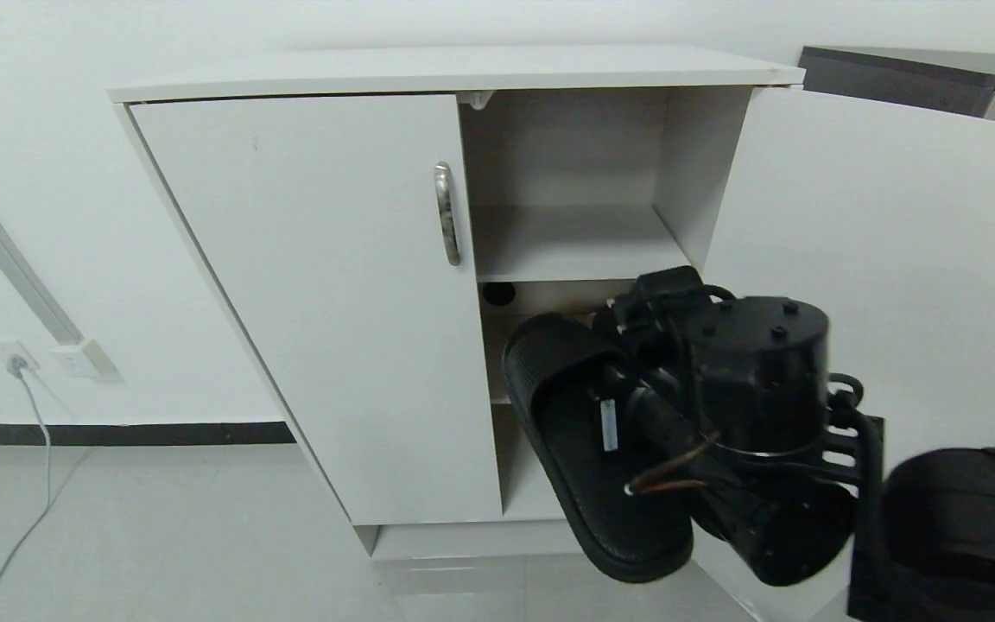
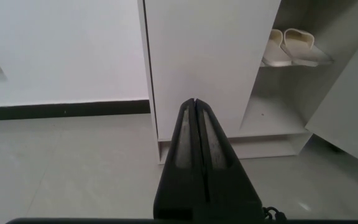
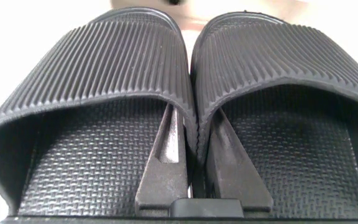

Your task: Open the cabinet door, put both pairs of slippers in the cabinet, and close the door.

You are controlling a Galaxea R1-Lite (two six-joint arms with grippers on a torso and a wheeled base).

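Right gripper (image 3: 194, 124): one finger (image 3: 163, 162) inside each of the two black ribbed slippers (image 3: 185, 93); jaws drawn in on the pair's adjoining inner walls, which are pinched together between them, so that both slippers are carried as one.

Black slippers, head view (image 1: 584, 466): held off the floor (image 1: 161, 536) in front of the open right half of the white cabinet (image 1: 454, 73); footbed and ribbed strap turned toward the camera; the pair tilted, toe ends uppermost at about the level of the opening below the upper shelf (image 1: 575, 242), heel ends hanging lower, near the cabinet's bottom front edge; whether the toes have crossed the cabinet's front edge cannot be told.

Cabinet doors: left door (image 1: 307, 285) closed, with a metal handle (image 1: 446, 213) upright along its inner edge; right door (image 1: 877, 242) swung wide open, to the right of the arm.

Left gripper (image 2: 194, 109): fingers pressed flat against each other with no gap, nothing between them; held above the floor, well apart from the cabinet and pointing toward the closed left door.

Pale slippers (image 2: 294, 46): a second pair, side by side and touching, lying on an inner shelf (image 2: 316, 62) of the open half, at the shelf's front edge; the compartment beneath them bare.

Surroundings: wall socket (image 1: 14, 356) on the white wall left of the cabinet; grey cable (image 1: 40, 484) hanging from it to the floor; black skirting strip (image 1: 117, 432) along the wall's foot.
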